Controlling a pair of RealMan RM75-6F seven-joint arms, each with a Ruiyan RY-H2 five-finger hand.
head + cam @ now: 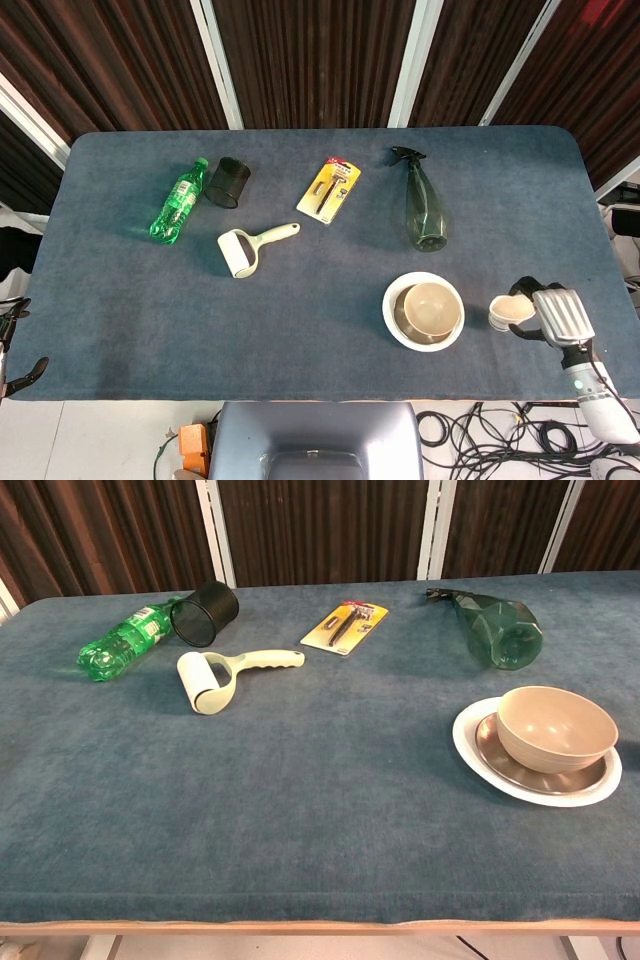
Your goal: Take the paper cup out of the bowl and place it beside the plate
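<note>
White paper cup [507, 311], upright and open-topped, sits in right hand [545, 314].

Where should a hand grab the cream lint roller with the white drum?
Grip the cream lint roller by its slim handle, coming from above: it lies flat, the handle angles away from the drum, and bare cloth flanks it.

table [320, 330]: blue cloth | 10 o'clock: green bottle [178, 200], black mesh cup [227, 182] | centre: lint roller [245, 247] | 12 o'clock: carded tool [329, 189] | 1 o'clock: spray bottle [423, 210] | 4 o'clock: plate [393, 318]
</note>
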